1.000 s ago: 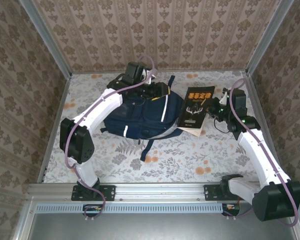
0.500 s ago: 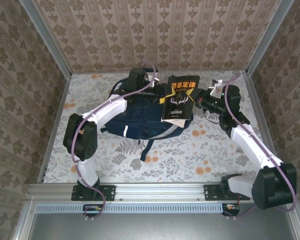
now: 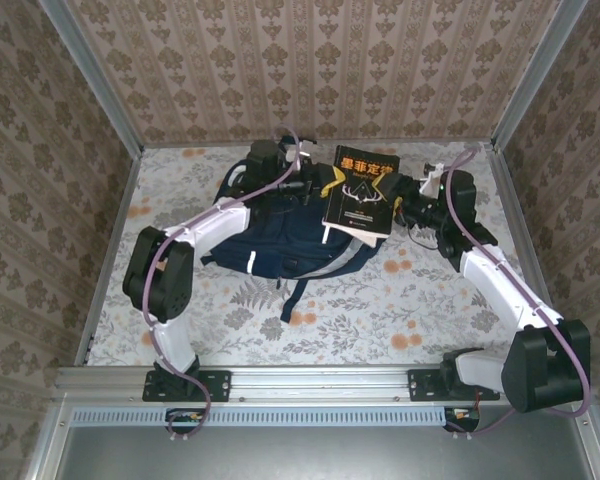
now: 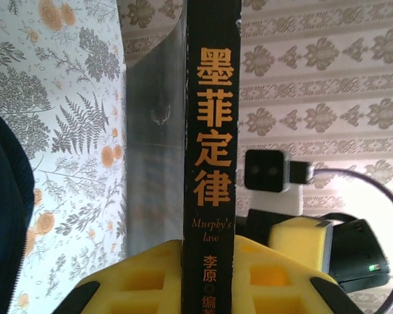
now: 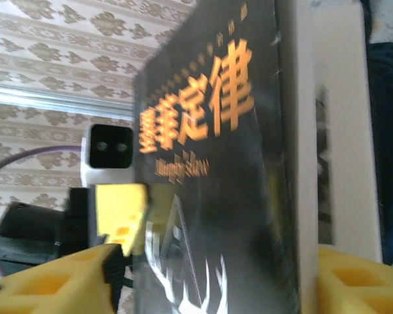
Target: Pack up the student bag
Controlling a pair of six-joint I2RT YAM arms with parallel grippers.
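**A:** Where is the bag?

**B:** The large navy-blue fabric backpack (image 3: 280,245) lies flat on the floral-patterned table (image 3: 400,300), toward the far middle. A black paperback book with orange lettering (image 3: 360,190) hangs tilted over its far right corner, outside the backpack. From above I cannot tell whether the mouth gapes beneath it.

**A:** Who has the book?

**B:** The left gripper (image 4: 209,252) does. Its yellow pads sit narrow, pinched on the spine with no gap either side. The right gripper (image 5: 216,261) stands with its jaws wide around the book's thickness, a dark sliver showing on the cover side. I judge it is holding nothing.

**A:** So what could go wrong?

**B:** One thin pinch at one edge carries the whole book. It may swing down or slip out, land on the backpack's outer fabric and slide to the table. The two grippers are also close together, so a careless move could knock the book askew.
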